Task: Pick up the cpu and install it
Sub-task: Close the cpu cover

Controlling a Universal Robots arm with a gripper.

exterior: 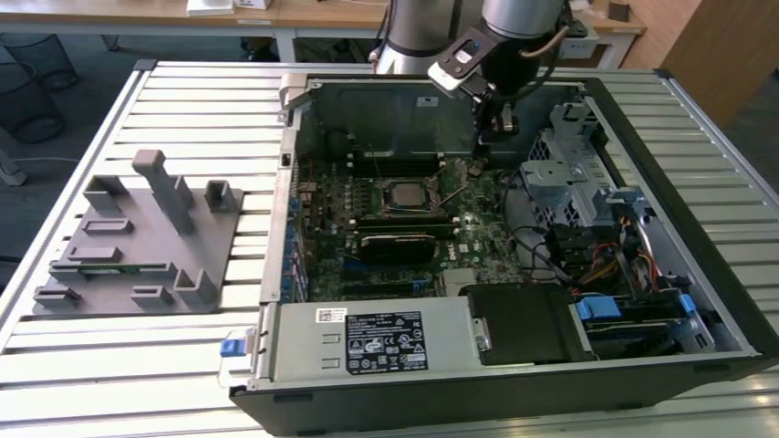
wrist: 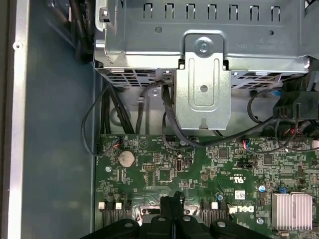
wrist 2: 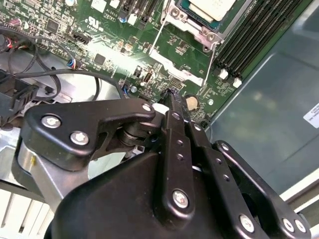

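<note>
Exterior view, entry: cpu (exterior: 408, 193) seated in the motherboard socket; hand (exterior: 487, 139) standing off at 1 o'clock of it.

Location: the cpu lies flat, silvery plate up, inside the socket frame (wrist 2: 192, 22), near the middle of the open computer case (exterior: 378, 119) on the slatted tabletop (exterior: 182, 91). A grey parts fixture (exterior: 134, 237) sits at 9 o'clock of the case, well apart. Hand: clenched, fingers (wrist 2: 174, 124) pressed together with nothing seen between them in both wrist views. It hangs over the green board near the coin cell (wrist: 126, 158); whether it touches the board cannot be told. Step, as judged: placement looks done, securing stage in hand. Any move on the thin lever (wrist 2: 158, 37) beside the socket would call for a fine, low approach clear of the memory slots (wrist 2: 254, 35). That lever is not latched.
</note>
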